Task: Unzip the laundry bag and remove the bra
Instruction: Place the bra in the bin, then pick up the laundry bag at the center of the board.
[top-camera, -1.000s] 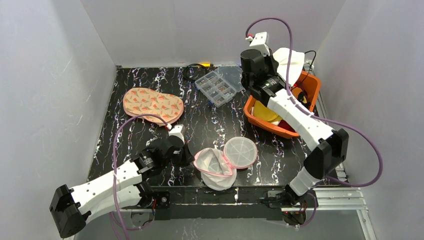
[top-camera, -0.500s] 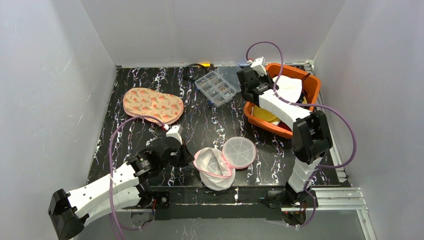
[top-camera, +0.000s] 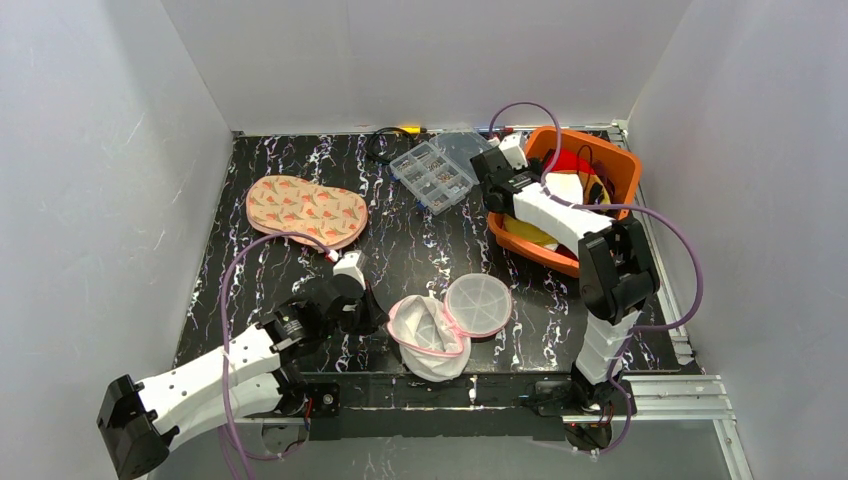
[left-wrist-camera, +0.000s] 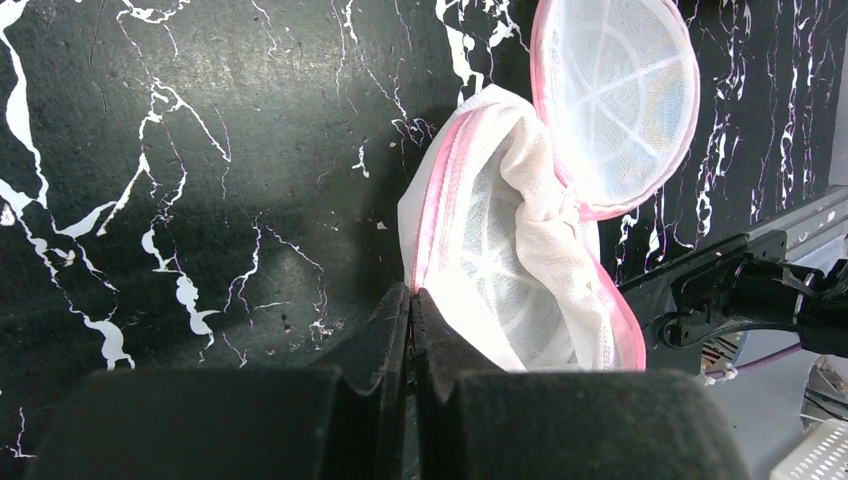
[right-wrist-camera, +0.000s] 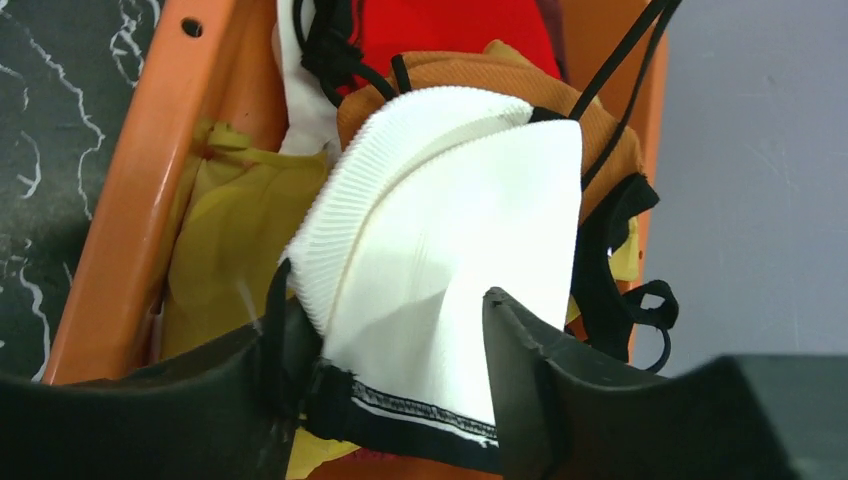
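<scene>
Black marbled desk (top-camera: 270, 270) filled the top view, with the laundry bag (top-camera: 432, 332) lying unzipped at 6 o'clock by the near edge and its round ribbed lid (top-camera: 479, 303) flipped open toward 1 o'clock. The left gripper (top-camera: 380, 320) sat at the bag's 9 o'clock side. An orange basket (top-camera: 525, 248) of clothes stood at 2 o'clock, a clear compartment box (top-camera: 432, 175) at 12 o'clock and a peach patterned pad (top-camera: 305, 208) at 10 o'clock. In the left wrist view that gripper's fingers were pressed together, tips touching the bag's pink zip rim (left-wrist-camera: 440, 200); whether they pinched it could not be told. In the right wrist view the right gripper (right-wrist-camera: 388, 285) stood with fingers apart, the ribbed white bra (right-wrist-camera: 450, 230) between them, lying on the clothes inside the basket.
</scene>
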